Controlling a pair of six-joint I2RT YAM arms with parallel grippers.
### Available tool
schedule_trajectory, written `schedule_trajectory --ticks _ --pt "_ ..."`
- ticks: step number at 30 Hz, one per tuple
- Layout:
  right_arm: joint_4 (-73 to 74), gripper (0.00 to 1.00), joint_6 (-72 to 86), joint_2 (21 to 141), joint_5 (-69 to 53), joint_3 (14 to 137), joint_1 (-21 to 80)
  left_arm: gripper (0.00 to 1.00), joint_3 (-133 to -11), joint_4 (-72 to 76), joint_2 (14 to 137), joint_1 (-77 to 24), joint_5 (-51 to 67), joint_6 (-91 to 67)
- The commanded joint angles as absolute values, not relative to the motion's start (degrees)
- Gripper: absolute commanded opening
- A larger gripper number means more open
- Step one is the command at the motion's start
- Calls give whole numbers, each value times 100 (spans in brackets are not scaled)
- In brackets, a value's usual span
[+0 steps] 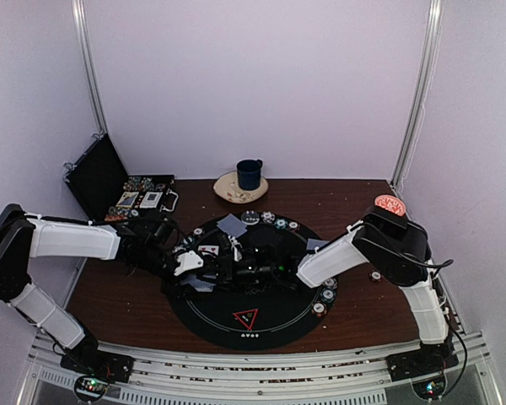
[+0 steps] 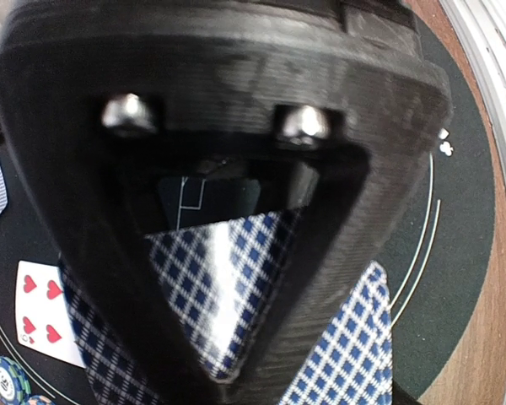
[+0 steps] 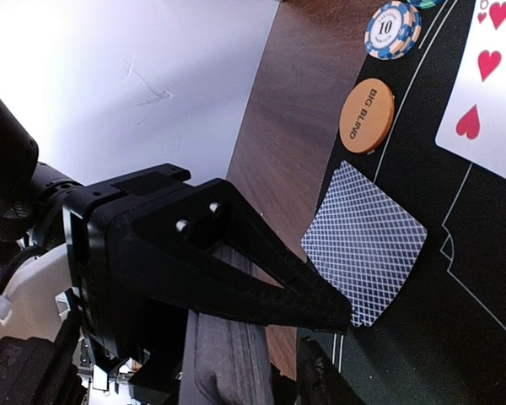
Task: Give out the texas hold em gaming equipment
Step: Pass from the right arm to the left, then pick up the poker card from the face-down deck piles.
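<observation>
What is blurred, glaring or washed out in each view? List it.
Left wrist: the black fingers fill the frame out of focus, and a glare streak crosses the blue-checked card behind them. Right wrist: the white wall is blown out, while the orange disc reads sharp. Top external: soft overall; the dark mat swallows detail.

Robotics lab test cell with a card table set up inside.
Plain white walls [image 1: 253,84] close in the back and both sides, framed by bare aluminium posts [image 1: 422,84]. A slotted metal rail [image 1: 253,364] runs along the near edge, with the left arm [image 1: 72,239] and the right arm [image 1: 422,308] bolted to it side by side. The brown wooden table [image 1: 354,198] between them carries a round black poker mat [image 1: 211,321] edged with poker chips [image 3: 393,29].
</observation>
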State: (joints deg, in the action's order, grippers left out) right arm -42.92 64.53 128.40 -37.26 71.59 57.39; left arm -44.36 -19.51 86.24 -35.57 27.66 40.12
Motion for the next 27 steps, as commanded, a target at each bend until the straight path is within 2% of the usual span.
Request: schedule_trajectory --ticks 1,13,21,27 --pt "-3932 32 6229 12524 -3700 7198 5700 35 -4438 -1686 8562 -3552 2841 4068" --pt "-3739 36 5960 12036 -3641 6881 5611 33 -4456 -1691 8657 -3553 2807 4064" --pt "-3465 29 5789 11917 -3534 6787 5600 33 -4473 -1703 8683 -3547 2791 4060" --pt "-3156 35 5518 11646 -3292 6627 5546 33 -4474 -1704 8687 -3545 2786 4051"
